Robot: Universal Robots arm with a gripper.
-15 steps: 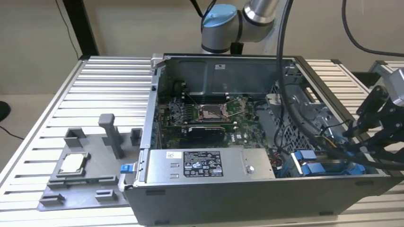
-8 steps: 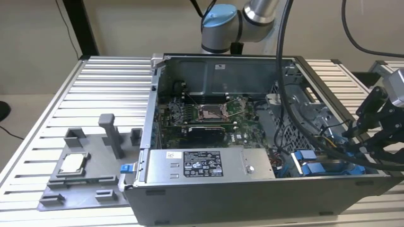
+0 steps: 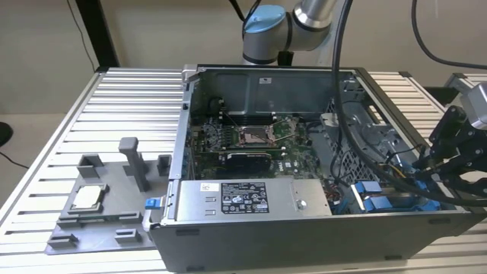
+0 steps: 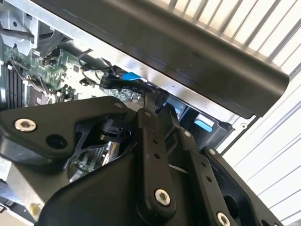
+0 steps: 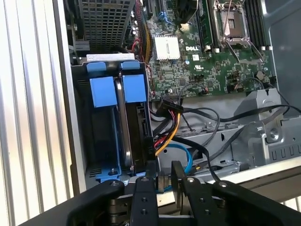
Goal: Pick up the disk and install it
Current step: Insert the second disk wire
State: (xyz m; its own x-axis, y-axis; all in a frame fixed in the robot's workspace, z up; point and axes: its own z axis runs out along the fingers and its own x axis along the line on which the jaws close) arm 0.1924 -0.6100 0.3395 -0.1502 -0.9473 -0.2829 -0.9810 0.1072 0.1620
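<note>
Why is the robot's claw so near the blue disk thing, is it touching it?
Cannot tell. In the first wrist view the gripper sits right by the end of the disk standing in the computer case, but no clear gap or contact shows there.

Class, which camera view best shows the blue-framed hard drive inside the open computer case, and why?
The first wrist view: the blue-framed silver hard drive stands edge-on in its bay, seen along its length. The exterior view catches its blue tabs at the case's right corner; the second wrist view gives blue glimpses past the gripper.
</note>
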